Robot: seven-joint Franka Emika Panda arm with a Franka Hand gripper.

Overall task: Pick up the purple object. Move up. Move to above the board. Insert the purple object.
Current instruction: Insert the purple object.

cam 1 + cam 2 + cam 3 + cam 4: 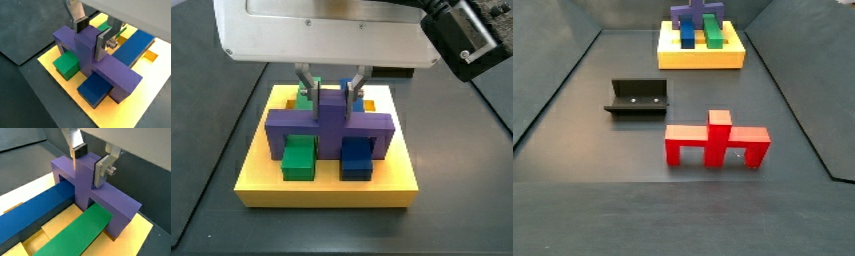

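Purple object: you have the purple object (100, 62) standing on the board, its crossbar running across both bars and its legs planted outside them; both wrist views (90, 183) show the upright stub rising from the middle.

Gripper: your gripper (90, 159) sits at the top of that stub. The silver fingers (103, 42) flank it on either side, and in both wrist views the pads look pressed to the stub's faces, so you are grasping the purple object, though the contact line is too fine to be sure of.

Board: the yellow board (318, 190) lies flat at the far end of the floor in a side view (700, 58). The green bar (77, 235) and the blue bar (30, 213) run side by side along it, passing under the crossbar.

Surface: you are working on a dark grey matte floor (593, 140), bounded by low dark walls that slope up at the sides.

Other pieces: a red piece (716, 140) of similar bridge shape stands upright close to the near edge of the floor, well apart from the board. The fixture (636, 98) stands beside it, between the red piece and the board's side of the floor.

Room: beyond the floor's edge you only see the dark grey walls around it.
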